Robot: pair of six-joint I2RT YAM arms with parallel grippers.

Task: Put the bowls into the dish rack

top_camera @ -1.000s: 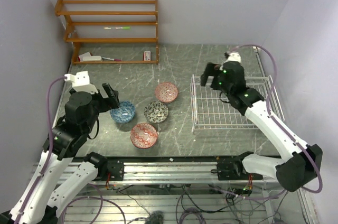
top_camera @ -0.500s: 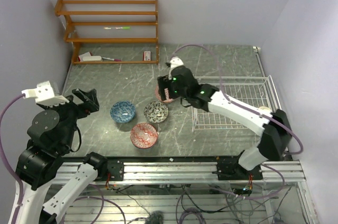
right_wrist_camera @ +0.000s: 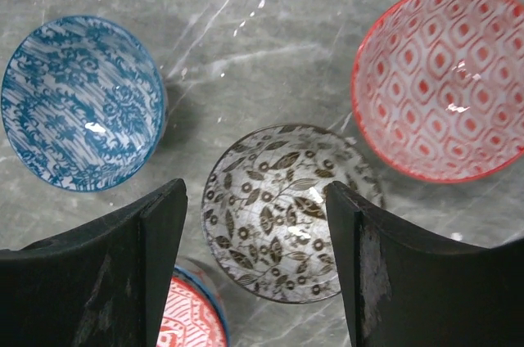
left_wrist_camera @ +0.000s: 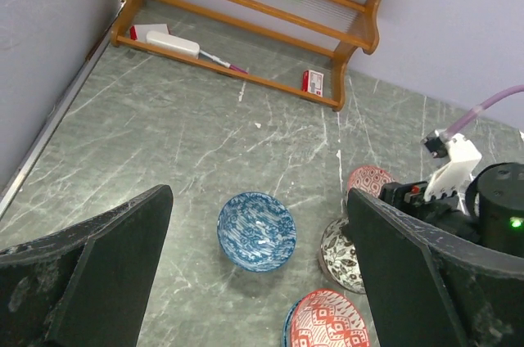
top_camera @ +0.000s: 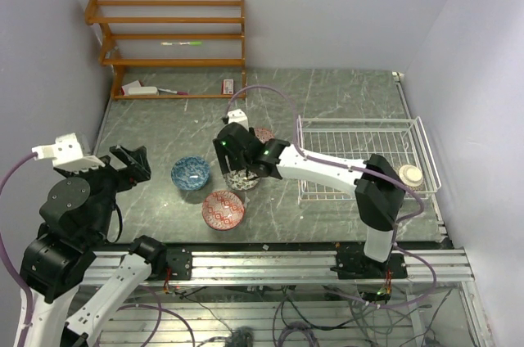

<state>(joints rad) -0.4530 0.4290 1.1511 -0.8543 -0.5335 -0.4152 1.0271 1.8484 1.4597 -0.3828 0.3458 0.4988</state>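
Note:
Four bowls sit on the table left of the white wire dish rack (top_camera: 360,159): a blue bowl (top_camera: 190,173) (left_wrist_camera: 256,230) (right_wrist_camera: 78,101), a black-and-white bowl (top_camera: 246,177) (left_wrist_camera: 344,253) (right_wrist_camera: 282,212), a red bowl (top_camera: 223,209) (left_wrist_camera: 332,320) and a pink-red bowl (right_wrist_camera: 442,81) (left_wrist_camera: 370,179). A beige bowl (top_camera: 408,175) rests at the rack's right end. My right gripper (top_camera: 233,155) (right_wrist_camera: 255,191) hangs open just above the black-and-white bowl, one finger outside its left rim and the other over the bowl. My left gripper (top_camera: 131,163) (left_wrist_camera: 259,196) is open and empty, left of the blue bowl.
An orange wooden shelf (top_camera: 168,44) stands at the back left with a pen and small items on it. Walls close in the left and right sides. My right arm stretches from the right base across the rack's front-left corner.
My right arm has swung from over the rack leftwards to above the black-and-white bowl, its jaws narrowing somewhat. My left arm has drawn back to the left, away from the blue bowl.

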